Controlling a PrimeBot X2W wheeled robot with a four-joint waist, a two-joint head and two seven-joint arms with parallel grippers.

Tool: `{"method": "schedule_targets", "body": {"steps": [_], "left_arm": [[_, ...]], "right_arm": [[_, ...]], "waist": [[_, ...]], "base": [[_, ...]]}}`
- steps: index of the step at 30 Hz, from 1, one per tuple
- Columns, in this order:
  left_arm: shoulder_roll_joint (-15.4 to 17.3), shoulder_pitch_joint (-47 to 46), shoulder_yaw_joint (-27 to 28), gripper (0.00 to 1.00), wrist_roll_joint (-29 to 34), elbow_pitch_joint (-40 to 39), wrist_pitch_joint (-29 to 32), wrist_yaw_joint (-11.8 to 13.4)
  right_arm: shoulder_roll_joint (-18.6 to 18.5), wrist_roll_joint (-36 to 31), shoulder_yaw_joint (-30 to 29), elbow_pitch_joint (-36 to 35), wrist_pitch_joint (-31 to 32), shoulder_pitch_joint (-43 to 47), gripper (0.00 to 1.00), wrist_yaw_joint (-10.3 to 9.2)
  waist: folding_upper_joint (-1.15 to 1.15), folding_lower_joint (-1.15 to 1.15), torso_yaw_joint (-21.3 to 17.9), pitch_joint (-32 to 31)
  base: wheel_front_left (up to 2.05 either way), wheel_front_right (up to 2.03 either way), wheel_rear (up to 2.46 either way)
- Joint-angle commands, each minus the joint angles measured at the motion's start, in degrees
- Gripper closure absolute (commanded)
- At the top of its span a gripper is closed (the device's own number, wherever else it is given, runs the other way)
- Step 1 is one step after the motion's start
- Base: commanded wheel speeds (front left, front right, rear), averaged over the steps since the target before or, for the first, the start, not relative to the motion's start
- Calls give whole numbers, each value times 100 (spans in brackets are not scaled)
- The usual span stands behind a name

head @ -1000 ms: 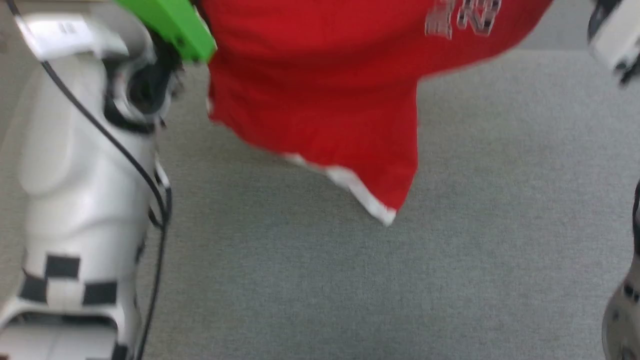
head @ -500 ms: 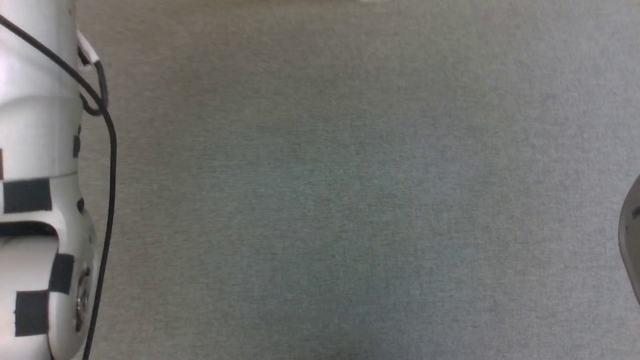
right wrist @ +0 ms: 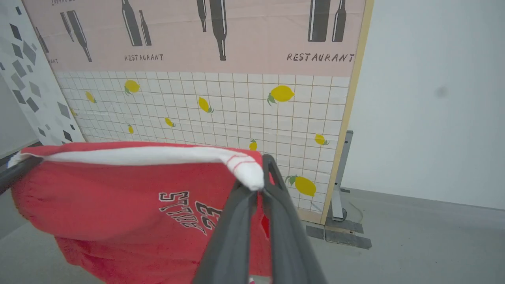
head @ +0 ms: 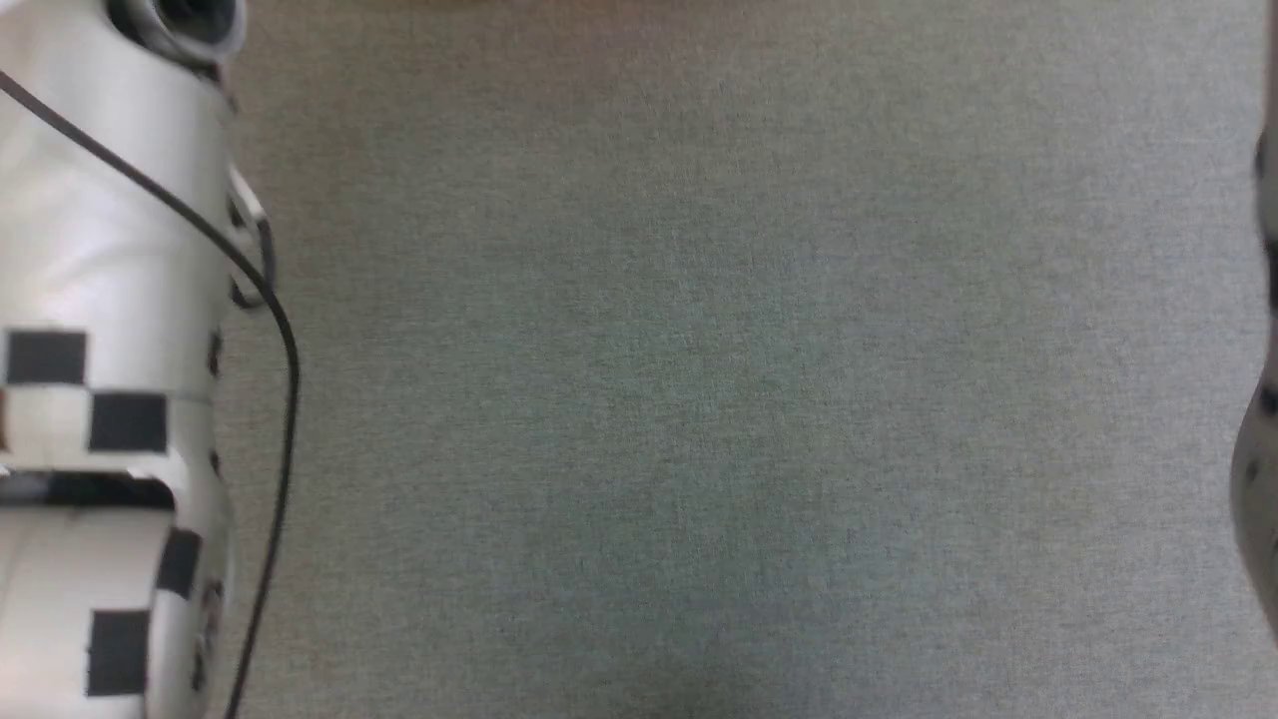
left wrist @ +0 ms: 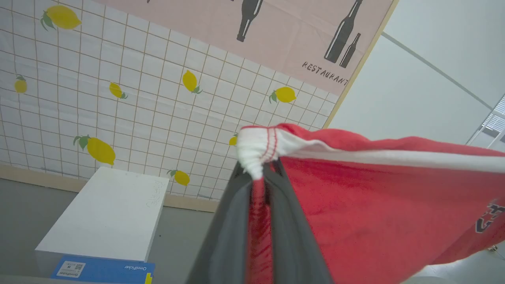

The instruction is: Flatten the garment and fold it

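The garment (left wrist: pixel 375 213), red with a white band along its top edge, hangs stretched in the air between my two grippers. My left gripper (left wrist: pixel 258 173) is shut on one white corner of the band. At the other white corner, my right gripper (right wrist: pixel 260 177) is shut too. In the right wrist view the garment (right wrist: pixel 118 197) sags below the taut band, its lettering turned upside down, and a dark finger of the left gripper (right wrist: pixel 15 173) shows at the far end. In the head view my pale left forearm (head: pixel 110 300) stands at the left, above the grey surface (head: pixel 699 399).
A white box (left wrist: pixel 106 213) with a blue label stands on the floor by the lemon-patterned wall panel (left wrist: pixel 138 110). A metal stand (right wrist: pixel 339 177) props the panel's right edge. A sliver of my right arm (head: pixel 1260 479) lines the head view's right edge.
The whole head view has shifted. One second ago the red garment hung across its top with both grippers beside it; now garment and grippers lie beyond its top edge.
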Motion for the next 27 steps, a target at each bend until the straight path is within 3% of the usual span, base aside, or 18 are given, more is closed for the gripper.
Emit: {"method": "schedule_targets", "body": {"steps": [1, 7, 12, 19, 27], "left_arm": [[-16, 242, -37, 100, -105, 48, -47, -64], [-156, 1216, -227, 100, -505, 26, -211, -165], [-248, 2425, -724, 100, -971, -526, -407, -175], [-222, 4147, -1271, 100, -1572, -1139, -518, -177], [-291, 5530, -1479, 100, -1867, -1307, -618, -176]], "right_arm": [[-37, 144, 65, -114, -74, 291, 100, -11], [-144, 773, 360, -735, 70, 1601, 100, -11], [-330, 1265, 448, -1560, 524, 3071, 100, -11], [-348, 1772, -113, -2619, 1552, 5310, 100, -11], [52, 2091, -694, -3360, 2417, 7293, 100, -11]], "waist": [[0, 0, 94, -265], [0, 0, 230, -930], [0, 0, 355, -1538], [0, 0, 486, -2141], [0, 0, 539, -2469]], "base": [[0, 0, 0], [0, 0, 0], [0, 0, 0], [0, 0, 0], [0, 0, 0]]}}
